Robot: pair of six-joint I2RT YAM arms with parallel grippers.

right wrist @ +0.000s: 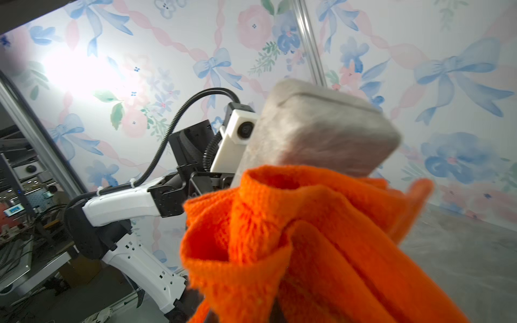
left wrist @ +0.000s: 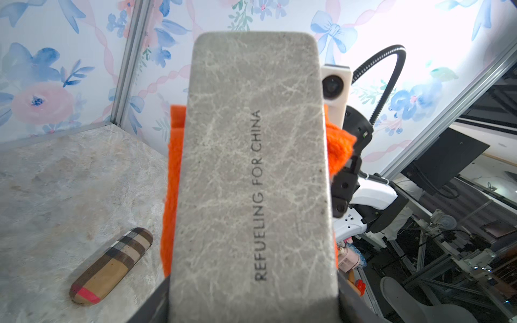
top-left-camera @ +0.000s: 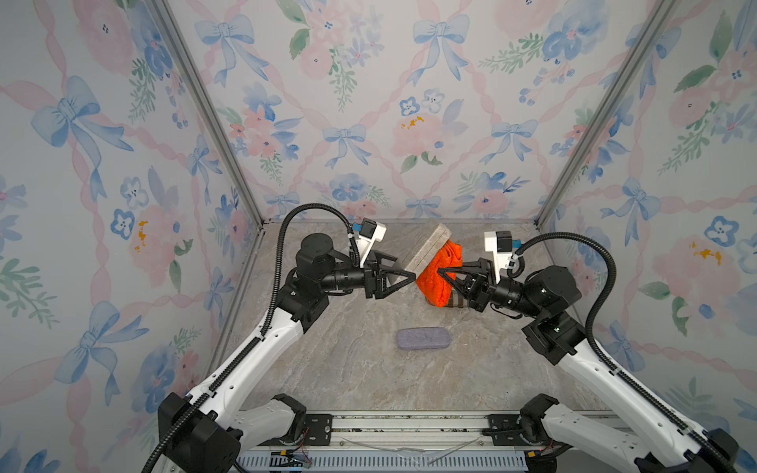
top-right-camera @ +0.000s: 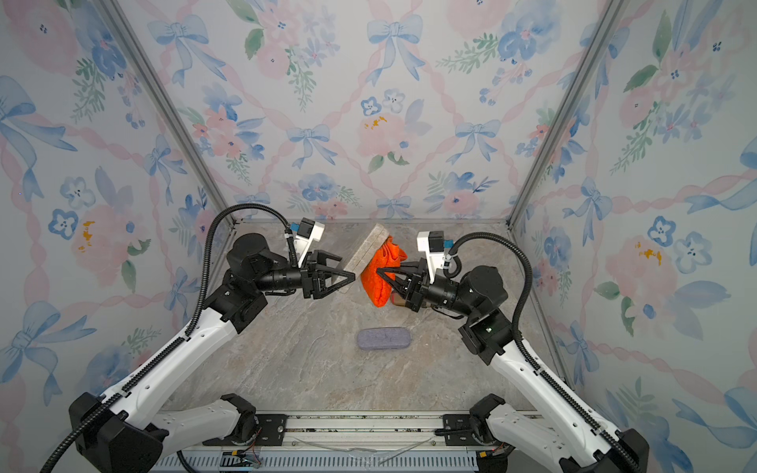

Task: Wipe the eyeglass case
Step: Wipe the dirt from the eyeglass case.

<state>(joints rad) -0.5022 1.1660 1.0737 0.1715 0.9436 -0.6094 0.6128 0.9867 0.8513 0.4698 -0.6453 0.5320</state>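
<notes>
A grey, marbled eyeglass case (top-left-camera: 428, 247) (top-right-camera: 366, 252) is held up off the table at a slant. My left gripper (top-left-camera: 405, 272) (top-right-camera: 350, 276) is shut on its near end. The left wrist view shows its broad face (left wrist: 251, 167), printed "REFUELING FOR CHINA", with a finger (left wrist: 156, 302) at either side. A bunched orange cloth (top-left-camera: 440, 278) (top-right-camera: 381, 282) (right wrist: 307, 237) lies against the case's far face (right wrist: 321, 134). My right gripper (top-left-camera: 440, 271) (top-right-camera: 379, 270) is shut on this cloth. In the right wrist view the cloth hides the jaws.
A blue-grey felt case (top-left-camera: 424, 338) (top-right-camera: 384, 339) lies flat on the marble table (top-left-camera: 327, 368) nearer the front. A plaid brown case (left wrist: 112, 265) (top-left-camera: 456, 302) lies under the right gripper. Flowered walls enclose three sides.
</notes>
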